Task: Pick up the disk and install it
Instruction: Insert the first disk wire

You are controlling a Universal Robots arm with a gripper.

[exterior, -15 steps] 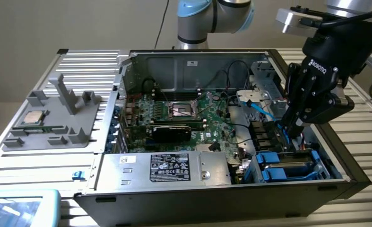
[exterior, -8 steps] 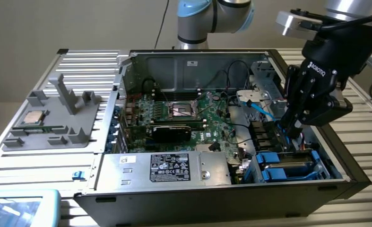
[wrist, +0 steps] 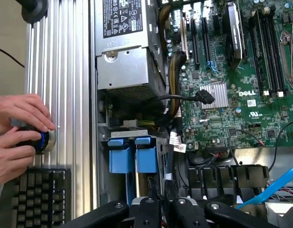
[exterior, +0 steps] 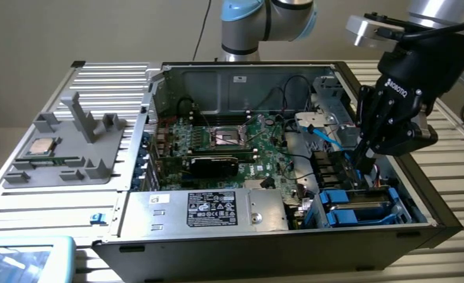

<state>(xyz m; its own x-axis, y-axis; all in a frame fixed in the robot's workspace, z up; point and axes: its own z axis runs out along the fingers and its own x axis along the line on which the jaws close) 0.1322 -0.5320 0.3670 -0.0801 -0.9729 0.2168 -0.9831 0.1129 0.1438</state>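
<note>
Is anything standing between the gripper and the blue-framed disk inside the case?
Nothing visible does. The gripper hangs just beside the disk; a light blue cable runs beside the gripper, not across the gap.

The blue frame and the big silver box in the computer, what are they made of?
The blue frame looks like plastic: bright, smooth, evenly coloured, slightly glossy. The big silver box looks like bare sheet metal: dull grey shine, folded edges, a screw.
</note>
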